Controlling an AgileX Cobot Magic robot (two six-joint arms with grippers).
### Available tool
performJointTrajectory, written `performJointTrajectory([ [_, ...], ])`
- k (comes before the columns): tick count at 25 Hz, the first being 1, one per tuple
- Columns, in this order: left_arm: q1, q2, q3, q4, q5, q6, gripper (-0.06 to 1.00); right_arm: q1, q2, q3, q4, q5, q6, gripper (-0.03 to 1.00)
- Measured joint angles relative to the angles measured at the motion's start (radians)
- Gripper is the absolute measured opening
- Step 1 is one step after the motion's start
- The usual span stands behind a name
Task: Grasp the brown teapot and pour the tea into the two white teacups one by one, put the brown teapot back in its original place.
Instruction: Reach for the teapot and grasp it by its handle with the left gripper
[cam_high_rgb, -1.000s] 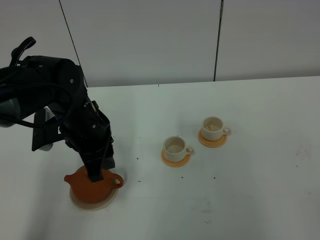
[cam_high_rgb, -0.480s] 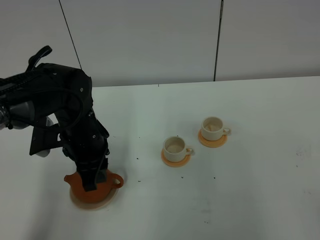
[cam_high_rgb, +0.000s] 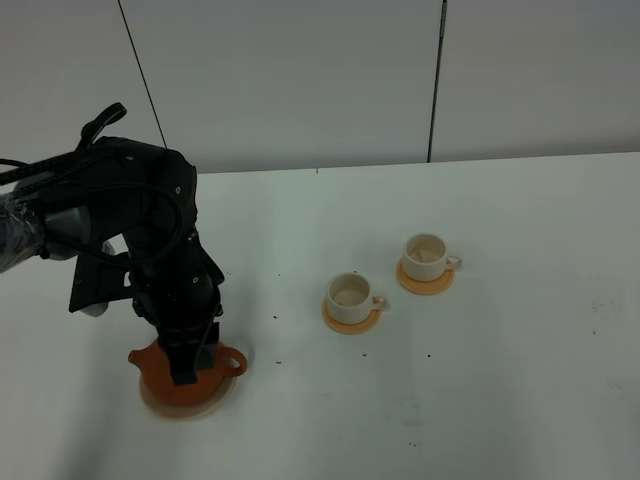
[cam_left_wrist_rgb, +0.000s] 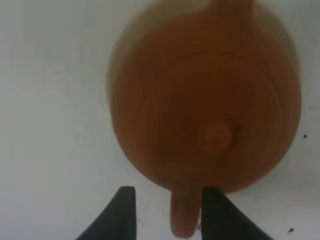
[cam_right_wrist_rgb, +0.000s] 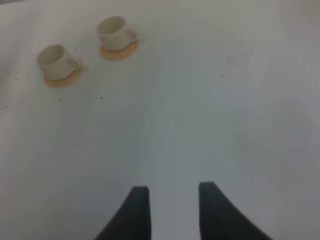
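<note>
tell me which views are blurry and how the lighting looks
left wrist view: the brown teapot is badly out of focus; right wrist view: mildly soft, white teacups still readable; exterior high view: sharpest, even light, no hard shadows on the table.

The table (cam_high_rgb: 520, 380) is white with tiny dark specks. Behind it stands a grey wall (cam_high_rgb: 300, 80) with thin dark lines.

On the white bench (cam_high_rgb: 520, 380): pale beige disc coaster (cam_high_rgb: 222, 401) at lower left; lower orange coaster (cam_high_rgb: 346, 325) just right of centre, upper orange coaster (cam_high_rgb: 425, 289) close by, up-right, not touching. Scattered dark specks (cam_high_rgb: 276, 318) between the groups.
</note>
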Motion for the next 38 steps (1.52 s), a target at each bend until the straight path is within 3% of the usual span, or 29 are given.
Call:
performJointTrajectory([
  [38, -0.037, 0.084, -0.056, 0.023, 0.004, 0.001, 0.36, 0.0, 0.0, 0.0, 0.0, 0.0, 0.0, 0.24],
])
